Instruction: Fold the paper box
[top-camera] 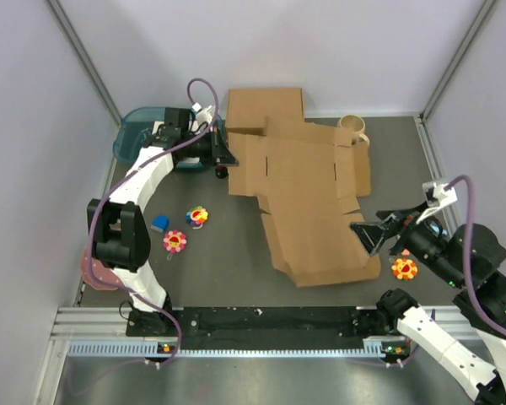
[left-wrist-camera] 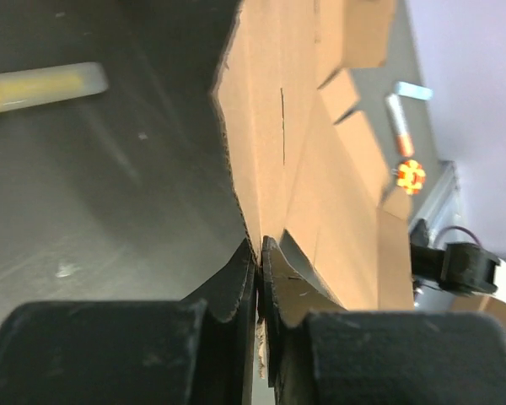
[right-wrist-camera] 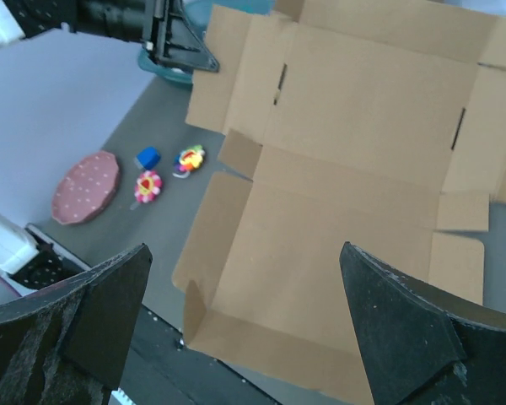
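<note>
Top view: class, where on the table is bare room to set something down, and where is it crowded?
Free: the near patch between the flower toys and the paper box; also the right side between the mug and the right gripper. Crowded: the far left, around the teal bin and the left gripper.

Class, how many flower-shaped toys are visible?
3: multicoloured flower and pink flower left of the brown cardboard mailer; orange flower beside the right claw. More may hide underneath.

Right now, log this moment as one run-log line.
paper box: spread open, not yet folded up | left gripper: shut on box's far-left edge | right gripper: open, above box's near-right part
</note>
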You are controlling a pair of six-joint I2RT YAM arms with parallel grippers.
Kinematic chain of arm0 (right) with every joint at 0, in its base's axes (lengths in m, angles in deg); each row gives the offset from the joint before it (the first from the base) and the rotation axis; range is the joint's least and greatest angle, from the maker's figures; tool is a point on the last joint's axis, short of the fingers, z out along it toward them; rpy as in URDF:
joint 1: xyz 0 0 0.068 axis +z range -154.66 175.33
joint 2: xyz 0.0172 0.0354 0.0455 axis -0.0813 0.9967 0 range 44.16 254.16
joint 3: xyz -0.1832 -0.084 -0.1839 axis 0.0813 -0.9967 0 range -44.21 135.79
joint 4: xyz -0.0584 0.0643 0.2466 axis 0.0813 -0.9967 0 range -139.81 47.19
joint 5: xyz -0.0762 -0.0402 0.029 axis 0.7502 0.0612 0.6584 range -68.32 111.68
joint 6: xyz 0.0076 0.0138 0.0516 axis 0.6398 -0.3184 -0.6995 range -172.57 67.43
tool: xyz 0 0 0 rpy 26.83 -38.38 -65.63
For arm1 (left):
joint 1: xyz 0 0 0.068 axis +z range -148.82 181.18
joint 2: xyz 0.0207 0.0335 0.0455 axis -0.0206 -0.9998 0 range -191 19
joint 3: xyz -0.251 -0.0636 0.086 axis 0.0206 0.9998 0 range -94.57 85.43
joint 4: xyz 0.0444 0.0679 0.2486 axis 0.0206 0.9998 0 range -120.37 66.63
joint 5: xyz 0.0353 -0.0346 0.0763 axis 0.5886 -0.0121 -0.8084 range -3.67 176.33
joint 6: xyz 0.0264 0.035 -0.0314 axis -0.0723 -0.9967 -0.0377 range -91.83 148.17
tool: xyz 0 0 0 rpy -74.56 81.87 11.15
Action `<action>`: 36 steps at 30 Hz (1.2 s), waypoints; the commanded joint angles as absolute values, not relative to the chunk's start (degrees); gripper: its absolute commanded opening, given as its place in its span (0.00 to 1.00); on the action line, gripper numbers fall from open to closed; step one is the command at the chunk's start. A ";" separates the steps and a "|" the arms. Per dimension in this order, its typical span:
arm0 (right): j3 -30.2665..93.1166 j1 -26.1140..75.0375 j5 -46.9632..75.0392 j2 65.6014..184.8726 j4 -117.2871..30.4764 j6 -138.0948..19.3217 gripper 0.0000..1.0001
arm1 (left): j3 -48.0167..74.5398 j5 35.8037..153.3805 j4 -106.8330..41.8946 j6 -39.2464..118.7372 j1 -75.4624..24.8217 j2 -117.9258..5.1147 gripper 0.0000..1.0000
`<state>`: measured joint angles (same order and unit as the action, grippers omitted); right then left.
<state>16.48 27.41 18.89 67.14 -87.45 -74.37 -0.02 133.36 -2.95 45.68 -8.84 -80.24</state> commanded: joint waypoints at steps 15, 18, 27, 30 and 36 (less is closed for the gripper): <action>12.48 27.24 21.24 72.02 -84.47 -76.57 0.95 | 2.51 100.06 -0.64 48.36 -9.37 -75.85 0.82; 11.87 27.15 20.71 71.93 -83.77 -76.83 0.95 | 13.83 100.73 -7.67 55.48 -9.37 -67.07 0.93; 9.67 27.15 19.13 72.46 -81.04 -77.80 0.95 | 51.76 97.42 -32.47 76.41 -29.28 -44.46 0.98; 9.67 27.15 18.69 72.72 -80.43 -77.88 0.95 | 57.29 93.28 -35.89 79.40 -33.09 -43.84 0.98; 8.97 27.15 17.72 72.99 -79.64 -78.59 0.95 | 59.85 95.11 -42.48 79.58 -34.50 -51.65 0.97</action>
<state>9.37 27.41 18.87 72.62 -83.04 -77.70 59.56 96.37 -31.71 77.77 -34.07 -47.11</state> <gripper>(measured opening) 0.950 0.983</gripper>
